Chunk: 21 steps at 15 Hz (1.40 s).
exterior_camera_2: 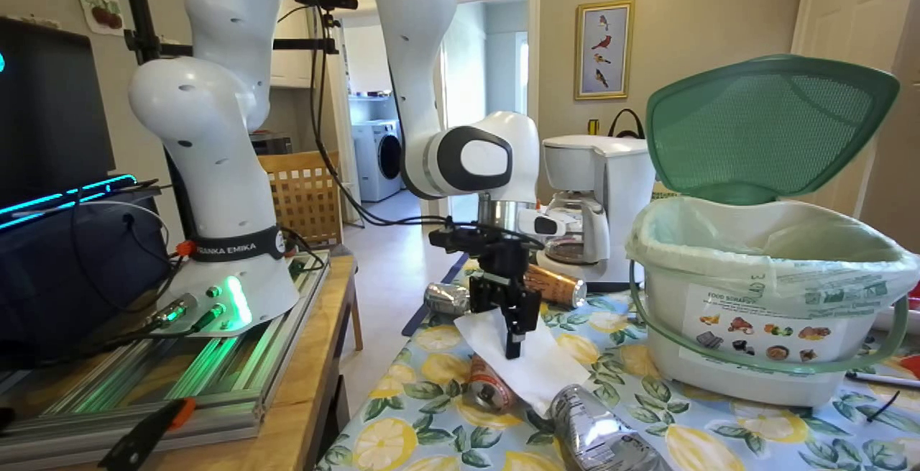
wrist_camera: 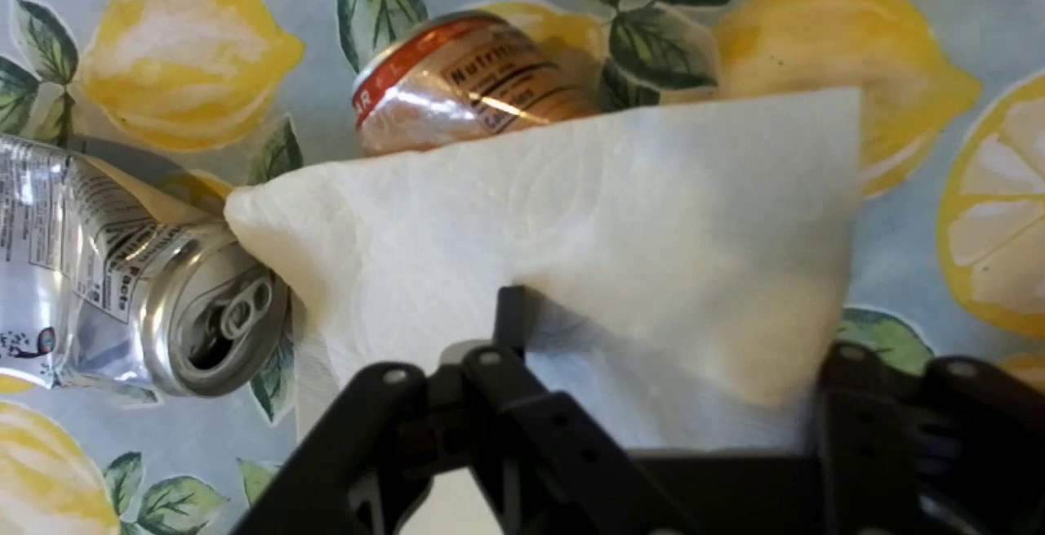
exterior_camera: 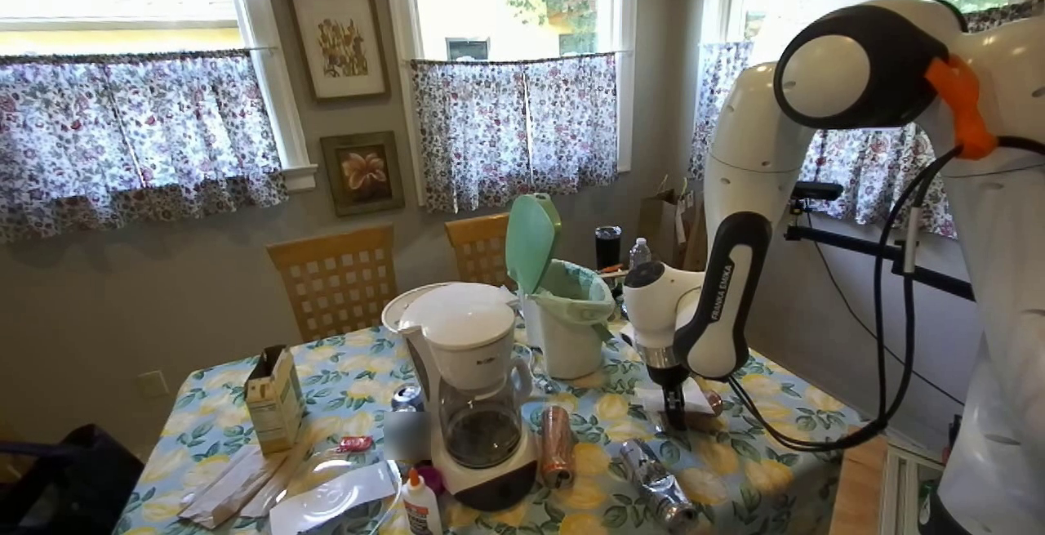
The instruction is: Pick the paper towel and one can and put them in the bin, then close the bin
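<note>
At lower left in an exterior view, an open-topped carton (exterior_camera: 275, 404) stands on a lemon-print tablecloth (exterior_camera: 343, 367). Along the bottom, near the centre, come a white glue bottle (exterior_camera: 419, 508) and a white drip coffee maker (exterior_camera: 465, 323) with a glass carafe (exterior_camera: 482, 437). Just right of the coffee maker's base, an orange can (exterior_camera: 558, 447) lies on its side. Above that can in the frame, a little right of centre, stands the cream-white bin (exterior_camera: 571, 349), its mint-green lid (exterior_camera: 532, 242) raised and a pale green liner (exterior_camera: 584, 312) folded over its rim. Farther right and lower, a silver can (exterior_camera: 657, 482) lies on its side; above it, the Robotiq gripper (exterior_camera: 674, 419) points down over the white paper towel (exterior_camera: 694, 398), and the Franka arm (exterior_camera: 753, 131) fills much of the right side.

In the wrist view, a dented silver can (wrist_camera: 90, 274) lies at the left, its pull-tab end near the towel's corner. The towel spreads across the middle, its upper edge covering part of a red-banded orange can (wrist_camera: 482, 94) at upper centre. At lower centre and lower right, the gripper's black fingers (wrist_camera: 511, 318) stand wide apart with towel showing between them; whether their tips touch it I cannot tell.
</note>
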### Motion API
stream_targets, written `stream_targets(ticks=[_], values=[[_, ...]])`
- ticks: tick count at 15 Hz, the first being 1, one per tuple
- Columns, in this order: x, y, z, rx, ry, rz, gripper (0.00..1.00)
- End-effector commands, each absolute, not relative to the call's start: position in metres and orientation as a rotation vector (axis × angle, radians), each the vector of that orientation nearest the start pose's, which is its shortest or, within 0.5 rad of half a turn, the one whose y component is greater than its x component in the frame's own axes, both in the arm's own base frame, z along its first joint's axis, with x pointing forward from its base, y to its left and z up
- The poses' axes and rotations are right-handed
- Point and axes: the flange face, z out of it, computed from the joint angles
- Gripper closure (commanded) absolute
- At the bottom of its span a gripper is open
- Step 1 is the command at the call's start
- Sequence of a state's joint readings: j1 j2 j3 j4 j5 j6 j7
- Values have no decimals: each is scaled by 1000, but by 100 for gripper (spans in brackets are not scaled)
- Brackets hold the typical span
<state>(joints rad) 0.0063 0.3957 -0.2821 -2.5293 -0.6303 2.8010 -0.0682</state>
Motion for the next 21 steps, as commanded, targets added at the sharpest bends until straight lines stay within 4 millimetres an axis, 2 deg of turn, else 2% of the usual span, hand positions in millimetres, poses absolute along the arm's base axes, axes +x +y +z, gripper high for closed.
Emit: stream_targets(ticks=[1,5,7,11,14,17,21], values=[[421,-104,116,-3332,-714,320,62],[423,-104,116,-3343,-702,316,91],[424,-104,118,-3353,-668,311,100],[429,-104,126,-3388,-545,292,99],[434,-103,140,-3424,-462,253,99],[439,-97,160,-3463,-393,223,99],[441,-92,195,-3510,-362,283,99]])
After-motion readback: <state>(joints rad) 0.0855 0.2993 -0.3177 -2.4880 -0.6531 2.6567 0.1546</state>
